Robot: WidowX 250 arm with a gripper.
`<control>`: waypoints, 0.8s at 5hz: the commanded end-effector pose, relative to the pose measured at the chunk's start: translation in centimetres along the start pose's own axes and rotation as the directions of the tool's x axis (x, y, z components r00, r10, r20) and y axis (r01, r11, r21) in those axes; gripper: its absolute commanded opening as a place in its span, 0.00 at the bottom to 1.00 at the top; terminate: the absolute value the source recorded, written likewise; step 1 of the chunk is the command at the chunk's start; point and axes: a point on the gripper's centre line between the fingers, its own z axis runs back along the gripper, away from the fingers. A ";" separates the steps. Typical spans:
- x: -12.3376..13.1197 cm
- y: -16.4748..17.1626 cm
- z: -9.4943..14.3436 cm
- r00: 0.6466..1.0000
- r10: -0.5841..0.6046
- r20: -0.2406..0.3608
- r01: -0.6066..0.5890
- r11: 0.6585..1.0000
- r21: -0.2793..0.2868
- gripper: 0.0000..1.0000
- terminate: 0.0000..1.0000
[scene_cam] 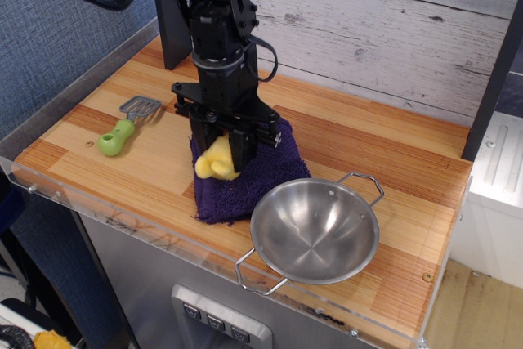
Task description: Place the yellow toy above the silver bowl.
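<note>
The yellow toy (215, 161), a small plush duck, is held between the two black fingers of my gripper (219, 151), still resting on a dark purple cloth (245, 176). The gripper is shut on the toy's upper part, so its beak is hidden. The silver bowl (315, 230), shiny with two wire loop handles, stands on the wooden table (376, 161) to the front right of the cloth, its rim touching the cloth's corner. The gripper is to the left of and behind the bowl.
A green-handled toy spatula (122, 130) lies on the table at the left. A grey plank wall (392, 30) runs behind the table. A clear rail (106, 214) edges the table's front. A white unit (498, 177) stands at the right.
</note>
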 end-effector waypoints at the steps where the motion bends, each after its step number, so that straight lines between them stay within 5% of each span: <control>1: 1.2 1.3 5.7 0.990 -0.028 0.137 0.025 0.999 0.027 0.00 0.00; 3: 3.5 1.0 9.9 0.941 -0.122 0.316 0.144 0.988 -0.047 0.00 0.00; 4: 5.4 -1.7 10.2 0.906 -0.234 0.353 0.281 0.956 -0.087 0.00 0.00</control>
